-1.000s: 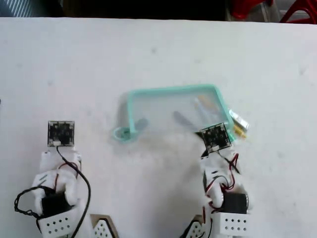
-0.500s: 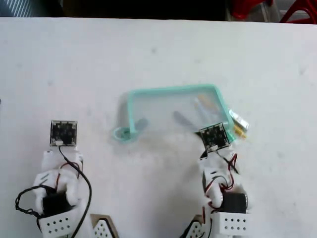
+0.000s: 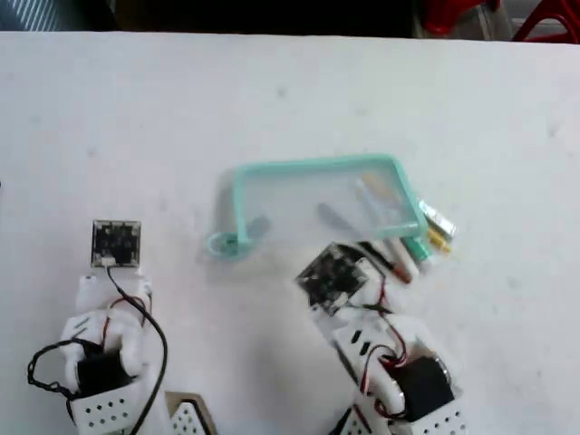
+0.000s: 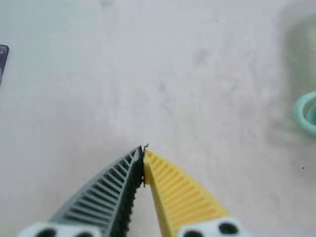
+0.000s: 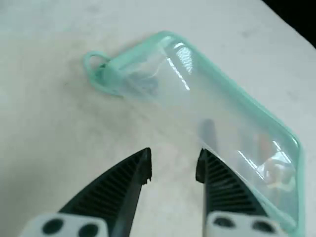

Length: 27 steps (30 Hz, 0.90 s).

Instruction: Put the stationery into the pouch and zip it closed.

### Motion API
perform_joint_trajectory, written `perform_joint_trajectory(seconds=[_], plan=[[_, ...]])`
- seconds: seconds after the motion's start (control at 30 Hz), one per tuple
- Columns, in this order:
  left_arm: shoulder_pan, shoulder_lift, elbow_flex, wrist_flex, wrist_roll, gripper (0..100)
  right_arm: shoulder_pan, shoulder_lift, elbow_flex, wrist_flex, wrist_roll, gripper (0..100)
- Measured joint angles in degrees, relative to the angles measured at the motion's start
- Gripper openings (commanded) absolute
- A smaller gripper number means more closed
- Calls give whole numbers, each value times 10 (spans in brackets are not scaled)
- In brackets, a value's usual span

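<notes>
The right gripper (image 5: pixel 173 165) is held narrowly parted and empty above the table (image 3: pixel 136 109), near the mint-edged clear pouch (image 3: pixel 299 204). Pens (image 3: pixel 419 246) are seen protruding from one end of the pouch. The left gripper (image 4: pixel 143 153) is pressed together, empty.

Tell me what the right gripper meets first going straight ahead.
Likely the pouch: the right gripper, open, points at its clear side, with bare table between. Height above it is unclear.

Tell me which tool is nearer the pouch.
Right. The right tool hangs open at the near edge of the pouch; the left tool sits shut over the table, apart from its loop.
</notes>
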Motion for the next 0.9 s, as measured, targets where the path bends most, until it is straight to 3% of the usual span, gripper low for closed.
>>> perform_joint_trajectory(seconds=[0.13,0.53,0.73,0.9], plan=[[0,0,0,0,0,24,-70,82,-50,8,59,162],[0,0,0,0,0,24,-242,482,-334,8,123,162],[0,0,0,0,0,24,-251,695,-476,6,150,160],[0,0,0,0,0,24,-235,833,-511,-69,150,159]])
